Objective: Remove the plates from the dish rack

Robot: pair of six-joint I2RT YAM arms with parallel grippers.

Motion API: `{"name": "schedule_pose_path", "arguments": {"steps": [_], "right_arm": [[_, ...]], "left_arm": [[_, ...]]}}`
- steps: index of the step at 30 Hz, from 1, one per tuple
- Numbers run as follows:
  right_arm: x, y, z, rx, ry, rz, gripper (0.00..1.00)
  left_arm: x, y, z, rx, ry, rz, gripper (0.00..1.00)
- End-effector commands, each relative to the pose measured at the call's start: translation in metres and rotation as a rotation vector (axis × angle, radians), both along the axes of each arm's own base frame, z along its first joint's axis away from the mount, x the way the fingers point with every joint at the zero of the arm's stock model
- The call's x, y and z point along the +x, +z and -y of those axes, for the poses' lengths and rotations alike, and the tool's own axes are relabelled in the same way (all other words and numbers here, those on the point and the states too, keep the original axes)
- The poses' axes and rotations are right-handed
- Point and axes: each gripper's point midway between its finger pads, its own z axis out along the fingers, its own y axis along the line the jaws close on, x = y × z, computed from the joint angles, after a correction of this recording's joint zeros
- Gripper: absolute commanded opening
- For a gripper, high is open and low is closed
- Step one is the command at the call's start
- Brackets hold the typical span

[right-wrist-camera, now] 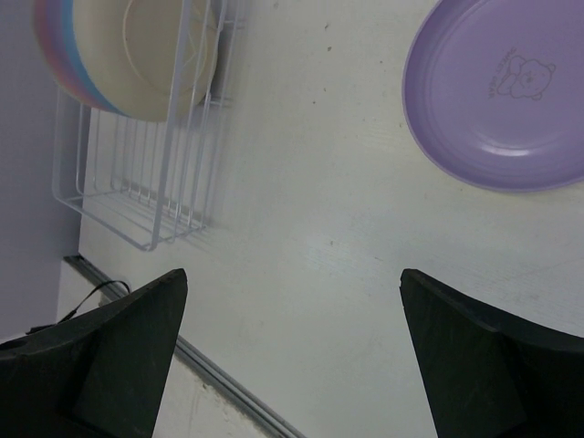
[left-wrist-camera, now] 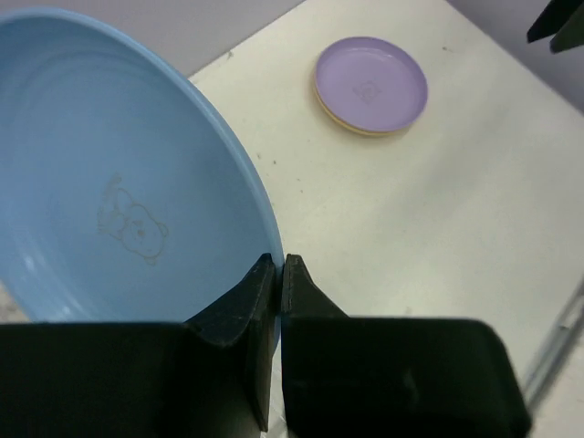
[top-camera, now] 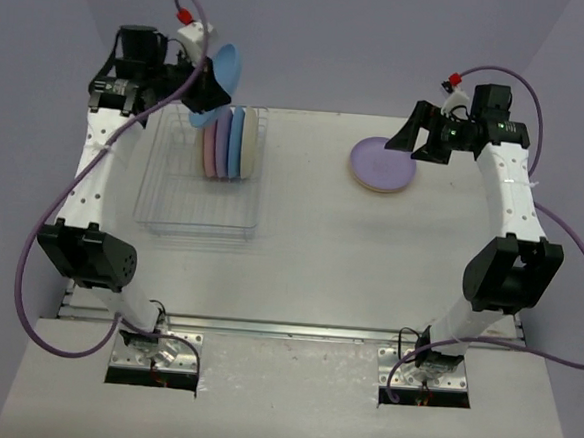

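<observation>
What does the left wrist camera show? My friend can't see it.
The left gripper is shut on the rim of a blue plate with a faint bear drawing, filling the left side. Farther off on the white table, a lavender plate lies face up.

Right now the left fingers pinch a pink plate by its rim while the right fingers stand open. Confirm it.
Wrong colour: the plate pinched by the left fingers is blue, not pink, as the left wrist view shows. The rest holds.

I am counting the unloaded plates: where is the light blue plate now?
In the top view, the light blue plate is far left, aloft near the far end of the dish rack, rim pinched in the left gripper.
</observation>
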Motion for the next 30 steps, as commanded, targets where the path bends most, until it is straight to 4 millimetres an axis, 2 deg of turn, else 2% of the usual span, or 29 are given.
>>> {"name": "schedule_pose_path", "arguments": {"steps": [1, 3, 6, 7, 9, 12, 15, 16, 20, 26, 30], "right_arm": [[-0.005, 0.037, -0.002, -0.011, 0.001, 0.082, 0.99], [-0.007, 0.038, 0.001, -0.032, -0.011, 0.082, 0.99], [-0.011, 0.038, 0.004, -0.069, -0.019, 0.086, 0.99], [-0.01, 0.037, 0.006, -0.077, -0.026, 0.084, 0.99], [-0.015, 0.032, 0.005, -0.11, -0.011, 0.084, 0.99], [-0.019, 0.018, -0.001, -0.176, 0.016, 0.068, 0.98], [-0.029, -0.002, -0.012, -0.238, 0.067, 0.049, 0.95], [-0.031, -0.001, -0.021, -0.241, 0.09, 0.057, 0.95], [-0.051, -0.026, -0.04, -0.313, 0.2, 0.047, 0.89], [-0.067, -0.037, -0.064, -0.369, 0.299, 0.091, 0.73], [-0.072, -0.037, -0.074, -0.389, 0.348, 0.136, 0.64]], "left_arm": [[-0.047, -0.015, 0.073, 0.386, -0.116, 0.21, 0.0], [-0.066, -0.023, 0.098, 0.52, -0.157, 0.295, 0.0], [-0.089, -0.057, 0.115, 0.738, -0.217, 0.341, 0.0], [-0.102, -0.069, 0.126, 0.749, -0.268, 0.335, 0.0], [-0.128, -0.109, 0.141, 0.913, -0.364, 0.375, 0.0], [-0.153, -0.145, 0.149, 1.106, -0.459, 0.46, 0.0], [-0.163, -0.157, 0.158, 1.19, -0.506, 0.524, 0.0], [-0.166, -0.158, 0.161, 1.192, -0.519, 0.531, 0.0], [-0.176, -0.159, 0.177, 1.202, -0.548, 0.588, 0.0], [-0.193, -0.167, 0.189, 1.207, -0.603, 0.616, 0.0], [-0.197, -0.166, 0.193, 1.209, -0.613, 0.633, 0.0]]}}
